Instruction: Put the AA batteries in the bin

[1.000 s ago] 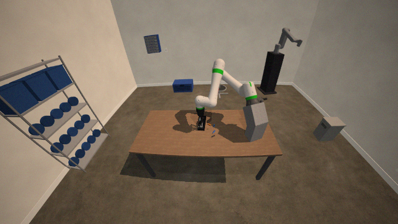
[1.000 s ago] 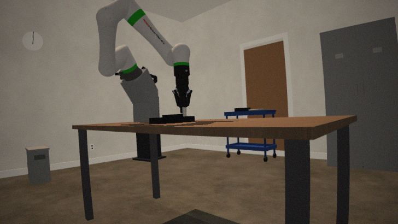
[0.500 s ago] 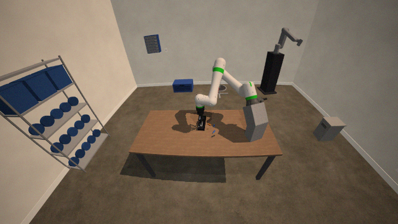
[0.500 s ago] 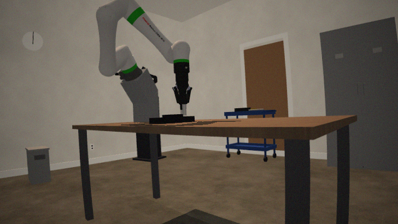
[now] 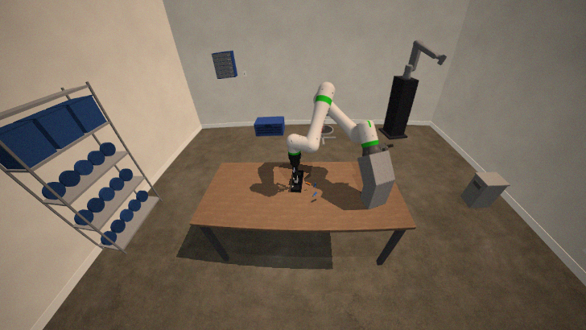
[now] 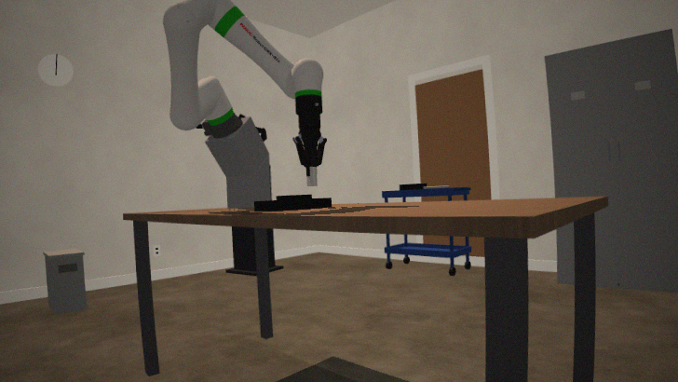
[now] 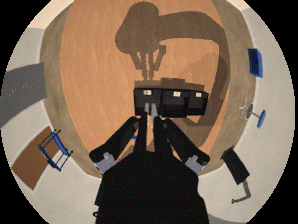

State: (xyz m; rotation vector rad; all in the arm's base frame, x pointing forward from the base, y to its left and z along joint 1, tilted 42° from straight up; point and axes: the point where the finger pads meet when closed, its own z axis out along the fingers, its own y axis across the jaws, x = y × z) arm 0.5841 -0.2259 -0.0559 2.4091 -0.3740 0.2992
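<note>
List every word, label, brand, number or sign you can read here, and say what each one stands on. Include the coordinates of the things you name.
"FANUC", in red on the arm's white link (image 6: 258,42); the dark lettering after it is too small to read surely.
Pale labels on the black bins (image 7: 148,109) (image 6: 292,204): too small to read.
Pale plates on the grey cabinet (image 6: 588,189): no readable text.

Three black bins (image 5: 295,189) (image 6: 292,204) (image 7: 173,107), one wooden table (image 5: 262,212) (image 6: 427,213) (image 7: 90,75).
</note>
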